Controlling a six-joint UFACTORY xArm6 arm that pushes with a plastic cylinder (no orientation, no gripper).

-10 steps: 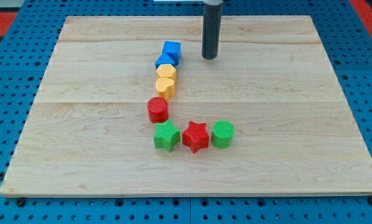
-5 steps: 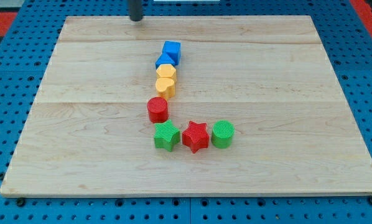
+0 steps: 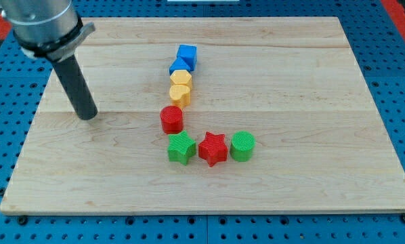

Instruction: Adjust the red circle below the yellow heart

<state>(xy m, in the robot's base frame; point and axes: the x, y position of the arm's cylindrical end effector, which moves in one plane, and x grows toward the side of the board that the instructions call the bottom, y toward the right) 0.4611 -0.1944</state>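
Observation:
The red circle [image 3: 171, 119] stands on the wooden board [image 3: 311, 102], just below and slightly left of the yellow heart [image 3: 180, 94]. The heart sits under a yellow hexagon-like block [image 3: 181, 78]. My tip [image 3: 88, 116] rests on the board well to the left of the red circle, at about the same height in the view, with a wide gap between them.
A blue cube [image 3: 187, 55] and another blue block [image 3: 178, 66] top the column. Below the red circle lie a green star [image 3: 181, 148], a red star [image 3: 213, 148] and a green circle [image 3: 242, 146] in a row. A blue pegboard surrounds the board.
My tip has swung from the top centre of the board, past the top left, down to the left-middle. No block has moved.

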